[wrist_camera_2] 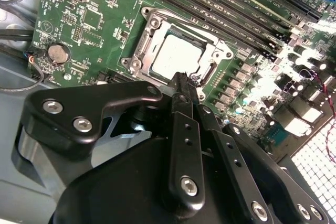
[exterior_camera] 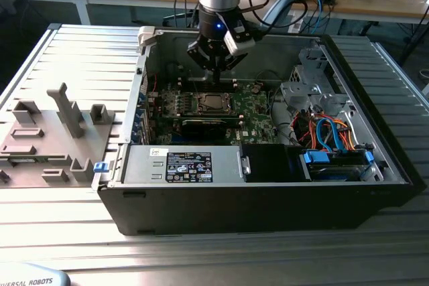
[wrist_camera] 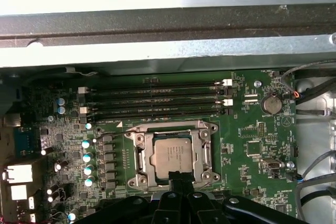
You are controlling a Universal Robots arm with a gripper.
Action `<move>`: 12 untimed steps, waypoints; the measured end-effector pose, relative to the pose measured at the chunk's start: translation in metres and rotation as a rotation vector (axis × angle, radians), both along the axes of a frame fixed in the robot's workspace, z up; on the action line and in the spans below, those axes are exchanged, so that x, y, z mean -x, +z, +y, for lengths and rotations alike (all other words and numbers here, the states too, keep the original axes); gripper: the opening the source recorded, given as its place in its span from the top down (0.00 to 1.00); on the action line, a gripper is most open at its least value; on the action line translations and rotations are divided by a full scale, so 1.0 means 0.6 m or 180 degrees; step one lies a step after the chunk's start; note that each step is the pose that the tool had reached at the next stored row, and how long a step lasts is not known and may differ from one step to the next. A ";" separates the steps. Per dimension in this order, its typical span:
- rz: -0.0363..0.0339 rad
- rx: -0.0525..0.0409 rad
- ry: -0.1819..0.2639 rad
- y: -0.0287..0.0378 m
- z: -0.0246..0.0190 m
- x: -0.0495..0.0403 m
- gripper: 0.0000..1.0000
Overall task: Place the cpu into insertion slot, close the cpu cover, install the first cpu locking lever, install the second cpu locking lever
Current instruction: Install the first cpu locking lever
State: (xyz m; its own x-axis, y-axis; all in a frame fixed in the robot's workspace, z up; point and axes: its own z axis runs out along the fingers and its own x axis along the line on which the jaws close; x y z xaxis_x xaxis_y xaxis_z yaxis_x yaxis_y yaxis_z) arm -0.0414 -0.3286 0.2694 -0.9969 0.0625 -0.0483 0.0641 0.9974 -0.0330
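Note:
The cpu (wrist_camera_2: 176,57) (wrist_camera: 170,154) (exterior_camera: 214,103) lies flat in the insertion slot (wrist_camera_2: 140,43) on the green board, its silver top showing. The cpu cover (wrist_camera: 139,157) lies down around it, and the chip shows through its square cut-out. My gripper (wrist_camera_2: 184,81) (wrist_camera: 181,177) (exterior_camera: 218,78) hangs just above one edge of the socket, at the side towards the back in the exterior view. Its two black fingers (wrist_camera_2: 185,129) are pressed together, shut, with nothing visible between them. Whether the tips touch the socket frame I cannot tell.
Long black memory slots (wrist_camera: 157,100) run beside the socket. The open computer case (exterior_camera: 255,192) holds a black card (exterior_camera: 208,125), a power supply (exterior_camera: 188,165), a drive cage (exterior_camera: 315,92) and blue and orange cables (exterior_camera: 332,132). Grey fixtures (exterior_camera: 64,118) stand at the exterior view's left.

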 end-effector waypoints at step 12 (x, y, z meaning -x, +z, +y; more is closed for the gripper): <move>0.0000 0.0000 0.0000 -0.001 0.0000 0.006 0.89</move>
State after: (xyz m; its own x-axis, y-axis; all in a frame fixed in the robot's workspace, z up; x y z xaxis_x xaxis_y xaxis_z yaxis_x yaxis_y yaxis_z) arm -0.0448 -0.3286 0.2690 -0.9969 0.0625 -0.0484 0.0641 0.9974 -0.0329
